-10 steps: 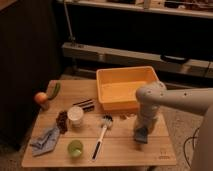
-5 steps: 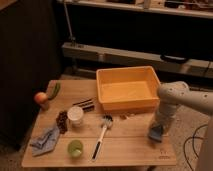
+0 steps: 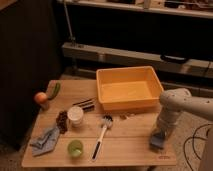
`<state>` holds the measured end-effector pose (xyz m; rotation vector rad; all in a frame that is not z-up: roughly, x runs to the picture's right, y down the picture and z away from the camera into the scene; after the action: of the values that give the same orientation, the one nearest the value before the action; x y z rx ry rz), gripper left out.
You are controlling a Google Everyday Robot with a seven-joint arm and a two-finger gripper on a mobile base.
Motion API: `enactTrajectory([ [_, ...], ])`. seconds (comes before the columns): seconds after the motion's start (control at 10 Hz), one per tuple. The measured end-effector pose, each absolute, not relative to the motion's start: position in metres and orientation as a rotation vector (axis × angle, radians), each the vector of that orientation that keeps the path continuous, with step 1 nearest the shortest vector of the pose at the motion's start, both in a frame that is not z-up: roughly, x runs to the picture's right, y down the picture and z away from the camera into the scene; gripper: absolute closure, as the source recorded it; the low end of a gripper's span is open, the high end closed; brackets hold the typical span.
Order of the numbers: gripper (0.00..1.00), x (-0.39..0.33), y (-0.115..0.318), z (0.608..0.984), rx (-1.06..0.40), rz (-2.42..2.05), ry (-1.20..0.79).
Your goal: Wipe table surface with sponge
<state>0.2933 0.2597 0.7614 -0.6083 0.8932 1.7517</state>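
A blue-grey sponge (image 3: 158, 140) is held over the wooden table (image 3: 120, 142) near its right front corner. My gripper (image 3: 161, 133) comes in from the right and points down right above the sponge, holding it over the table top. The arm's white forearm (image 3: 182, 102) reaches in from the right edge of the camera view.
An orange bin (image 3: 127, 88) stands at the back of the table. A dish brush (image 3: 101, 133), white cup (image 3: 75, 115), green cup (image 3: 75, 147), blue cloth (image 3: 45, 139), dark pine cone (image 3: 62, 120), an orange fruit (image 3: 40, 97) and a green object (image 3: 54, 91) lie to the left.
My gripper and the sponge have moved to the right along the table's front, from near the middle right to close to the right edge.
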Motion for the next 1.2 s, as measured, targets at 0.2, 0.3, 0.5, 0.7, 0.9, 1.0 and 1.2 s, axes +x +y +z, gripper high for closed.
enactTrajectory([
  [0.2, 0.86, 0.268, 0.292, 0.750, -0.593, 1.702, 0.909],
  [0.3, 0.86, 0.256, 0.305, 0.747, -0.585, 1.676, 0.916],
  [0.5, 0.86, 0.241, 0.316, 0.750, -0.572, 1.633, 0.924],
  [0.7, 0.86, 0.239, 0.323, 0.748, -0.531, 1.611, 0.956],
  [0.9, 0.86, 0.228, 0.328, 0.750, -0.515, 1.597, 0.961],
  [1.0, 0.86, 0.229, 0.328, 0.747, -0.518, 1.603, 0.964],
  [1.2, 0.86, 0.227, 0.328, 0.745, -0.524, 1.591, 0.967],
])
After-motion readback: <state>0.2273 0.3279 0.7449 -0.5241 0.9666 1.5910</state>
